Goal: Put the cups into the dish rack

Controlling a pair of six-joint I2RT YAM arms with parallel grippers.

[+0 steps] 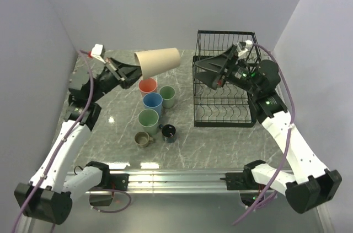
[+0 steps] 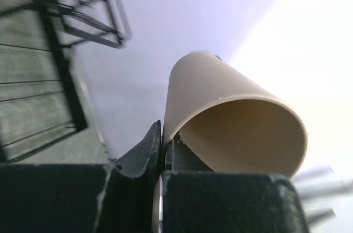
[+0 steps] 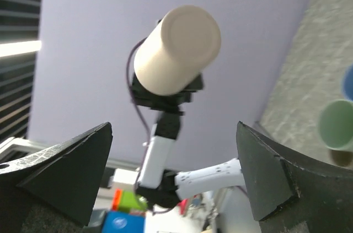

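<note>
Six cups sit on the table (image 1: 110, 106) in a loose bunch just left of the rack (image 1: 220, 106). The salmon cup (image 1: 147, 85) is at the back with a green cup (image 1: 167, 96) beside it, and the blue cup (image 1: 152, 102) stands in front of those. The second green cup (image 1: 148, 118) is nearer still. The olive mug (image 1: 144, 140) and navy mug (image 1: 169, 132) stand side by side, closest to the arms. All of them are upright, mouths up.

Number seven, the beige cup (image 1: 159, 60), is up in the air above the back of that bunch, lying sideways with its base toward the rack. It's held by the left gripper (image 1: 138, 71) at the rim. In the left wrist view the cup's wall is clamped right between the fingers (image 2: 148, 153).

The right gripper (image 1: 205, 73) is spread wide with nothing in it. It hovers at the rack's left side, around upper-tier height, pointed at the beige cup. Its own camera looks straight at the cup's flat base — framed between the two open fingers, well apart from them.
</note>
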